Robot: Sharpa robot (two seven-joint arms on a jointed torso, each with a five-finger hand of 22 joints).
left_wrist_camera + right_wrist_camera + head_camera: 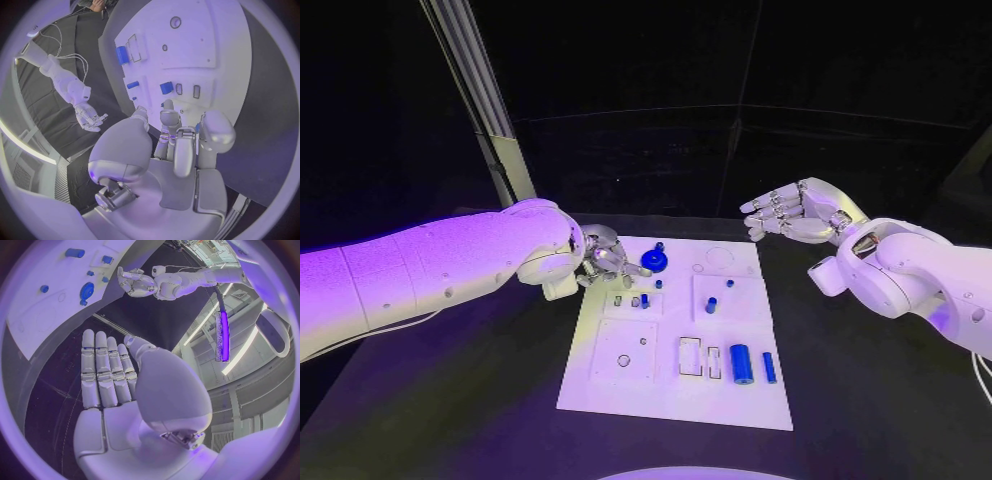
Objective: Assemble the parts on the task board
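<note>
Two silver hands frame the white task board (672, 385) on the black worktop (877, 400), and only one is within reach of the work. At left, the left hand (607, 262) hangs over the board's far left corner, fingers curled downward; whether they pinch anything cannot be told from these views. Just beside it, toward the board's middle, lies a round blue part (655, 262), with small blue pegs (645, 300) a little nearer the robot (the left wrist view shows the fingertips (167, 106) pointing toward a blue block (165, 87)). Further right, a short peg (711, 305) stands mid-board, and two blue cylinders (741, 363) lie near the right edge, long axes running along the board's length. At right, the right hand (793, 212) floats part open, fingers close together, empty, beyond the board's far right corner and well apart from every part. The left hand is judged nearer to the next piece.
</note>
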